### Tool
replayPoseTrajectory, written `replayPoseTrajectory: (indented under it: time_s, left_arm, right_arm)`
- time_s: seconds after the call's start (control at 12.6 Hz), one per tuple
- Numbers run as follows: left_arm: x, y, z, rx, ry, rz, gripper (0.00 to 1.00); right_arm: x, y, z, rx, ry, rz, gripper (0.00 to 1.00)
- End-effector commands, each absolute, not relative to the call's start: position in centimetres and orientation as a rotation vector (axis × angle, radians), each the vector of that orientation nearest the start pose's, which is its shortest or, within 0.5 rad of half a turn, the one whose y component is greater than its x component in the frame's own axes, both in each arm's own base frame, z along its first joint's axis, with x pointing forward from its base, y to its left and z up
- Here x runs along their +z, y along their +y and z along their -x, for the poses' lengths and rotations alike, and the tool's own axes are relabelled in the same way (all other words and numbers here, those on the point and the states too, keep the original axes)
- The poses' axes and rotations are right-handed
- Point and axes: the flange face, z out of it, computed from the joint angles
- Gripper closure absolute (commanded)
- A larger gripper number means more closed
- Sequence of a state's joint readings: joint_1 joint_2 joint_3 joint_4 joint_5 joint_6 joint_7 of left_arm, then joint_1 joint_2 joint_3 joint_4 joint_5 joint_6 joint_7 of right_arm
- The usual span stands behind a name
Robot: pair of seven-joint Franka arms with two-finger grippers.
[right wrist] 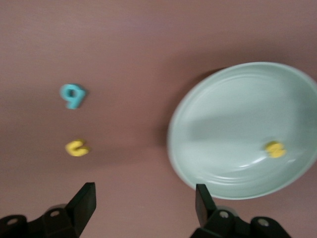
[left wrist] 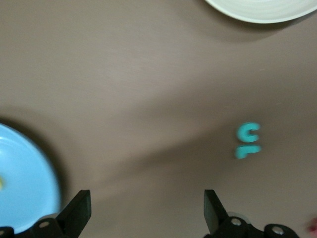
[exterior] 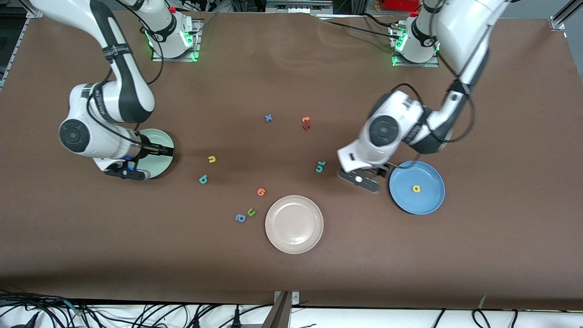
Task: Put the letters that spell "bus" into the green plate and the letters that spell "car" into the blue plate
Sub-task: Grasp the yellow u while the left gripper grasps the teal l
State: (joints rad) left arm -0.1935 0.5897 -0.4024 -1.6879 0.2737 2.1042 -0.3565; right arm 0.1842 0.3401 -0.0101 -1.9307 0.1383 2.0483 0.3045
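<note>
While its fingers stand spread, the left gripper (left wrist: pixel 143 210) hangs beside the blue plate (exterior: pixel 428 202) holding a yellow "a" (exterior: pixel 416 188); the right gripper (right wrist: pixel 143 208), spread too, half hides the green plate (exterior: pixel 160 136); yellow "s" (right wrist: pixel 275 149) inside.

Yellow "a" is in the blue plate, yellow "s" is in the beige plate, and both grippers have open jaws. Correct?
Not quite. The yellow "s" lies in the green plate, as the right wrist view shows; the beige plate holds nothing. The rest stands.
</note>
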Motion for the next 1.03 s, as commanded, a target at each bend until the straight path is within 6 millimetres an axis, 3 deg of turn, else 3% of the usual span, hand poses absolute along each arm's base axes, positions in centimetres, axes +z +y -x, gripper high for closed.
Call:
replayPoseTrajectory:
  time_s: [0.0, 0.16, 0.24, 0.32, 0.4, 0.47, 0.71, 0.95]
  left_arm:
    - [24.5, -39.5, -55.6, 0.192, 0.365, 3.074, 0.0]
    - [23.5, -42.0, -54.0, 0.149, 0.271, 3.099, 0.0]
    - [23.0, -43.0, -52.9, 0.152, 0.283, 3.094, 0.0]
    - [21.9, -42.7, -53.5, 0.163, 0.268, 3.098, 0.0]
    - [20.8, -42.2, -54.2, 0.145, 0.27, 3.119, 0.07]
    - [20.3, -42.1, -54.6, 0.103, 0.284, 3.147, 0.23]
    - [19.3, -41.7, -54.5, 0.091, 0.427, 3.112, 0.24]
    - [18.7, -41.7, -54.4, 0.101, 0.433, 3.106, 0.27]
  right_arm:
    - [26.5, 15.7, -59.0, 0.312, 0.442, 3.023, 0.1]
    - [23.3, 20.3, -57.9, 0.286, 0.527, 3.032, 0.1]
    - [21.8, 21.3, -57.3, 0.29, 0.546, 3.037, 0.1]
    - [20.5, 21.6, -57.0, 0.28, 0.553, 3.039, 0.1]
    - [19.4, 21.6, -56.6, 0.274, 0.553, 3.041, 0.1]
    - [18.7, 21.4, -56.2, 0.265, 0.57, 3.041, 0.1]
    - [17.5, 21.0, -55.2, 0.278, 0.579, 3.047, 0.11]
    - [17.3, 21.0, -54.9, 0.289, 0.622, 3.041, 0.14]
